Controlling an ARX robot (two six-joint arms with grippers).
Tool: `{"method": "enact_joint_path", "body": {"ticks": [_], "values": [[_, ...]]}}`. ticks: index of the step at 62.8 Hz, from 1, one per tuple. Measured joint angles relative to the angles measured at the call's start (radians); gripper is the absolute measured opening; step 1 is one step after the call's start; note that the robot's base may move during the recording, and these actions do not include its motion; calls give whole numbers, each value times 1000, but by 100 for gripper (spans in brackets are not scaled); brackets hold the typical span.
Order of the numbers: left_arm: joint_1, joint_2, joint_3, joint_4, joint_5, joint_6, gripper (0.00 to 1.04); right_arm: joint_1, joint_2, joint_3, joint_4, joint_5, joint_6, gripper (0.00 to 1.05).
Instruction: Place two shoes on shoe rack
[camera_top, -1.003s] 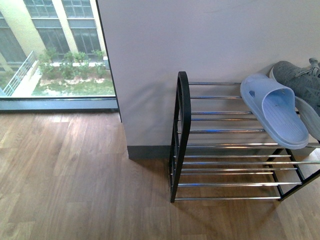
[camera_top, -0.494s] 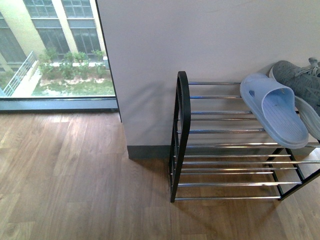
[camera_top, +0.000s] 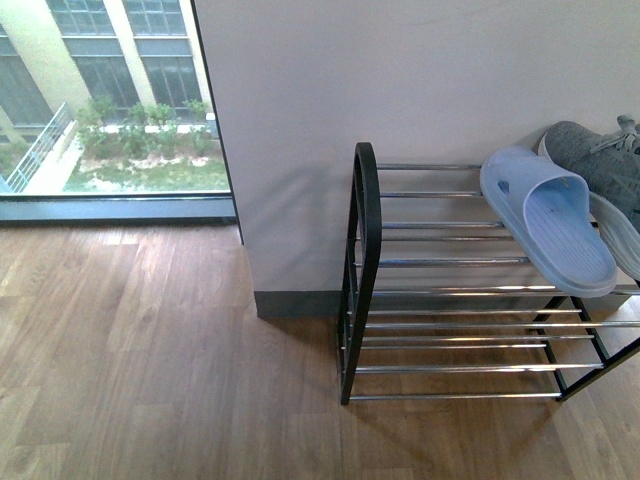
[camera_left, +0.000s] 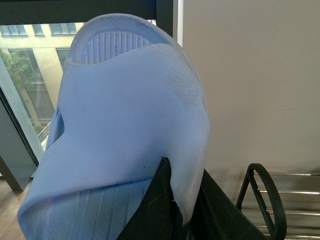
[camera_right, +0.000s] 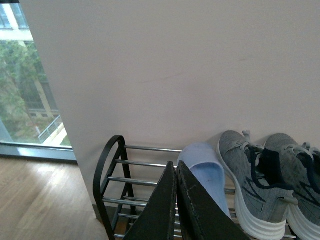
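Above the shoe rack (camera_left: 262, 200), left end effector (camera_left: 181, 210) grips a blue slide (camera_left: 125, 130); right end effector (camera_right: 176, 172) clenched empty.

Pale wall (camera_top: 420, 80), wood floor (camera_top: 150, 370), sunlit window (camera_top: 110, 100)

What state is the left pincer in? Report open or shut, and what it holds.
Shut on a pale blue slide. In the left wrist view the left pincer has its fingers pinching the slide's strap edge, and the slide hangs off the shoe rack.

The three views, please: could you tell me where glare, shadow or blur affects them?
Front view: rack casts soft shadow on the wall; rods glint. Left wrist view: slide held in the left hand fills the frame, slightly soft. Right wrist view: window washed out.
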Motion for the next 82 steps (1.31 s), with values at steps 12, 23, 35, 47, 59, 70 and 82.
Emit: {"method": "enact_joint_path", "body": {"ticks": [12, 23, 35, 47, 59, 70, 82], "values": [[0, 0, 0, 0, 0, 0, 4, 88, -108, 0, -101, 64, -1, 2], [0, 0, 0, 0, 0, 0, 4, 90, -174, 0, -165, 66, -1, 2], [0, 0, 0, 0, 0, 0, 4, 90, -240, 0, -230, 66, -1, 2], [0, 0, 0, 0, 0, 0, 4, 90, -288, 0, -278, 66, -1, 2], [0, 0, 0, 0, 0, 0, 4, 90, -328, 0, -319, 66, -1, 2], [0, 0, 0, 0, -2, 0, 4, 90, -490, 0, -492, 68, -1, 2], [0, 0, 0, 0, 2, 0, 4, 90, -502, 0, -498, 69, -1, 2]]}}
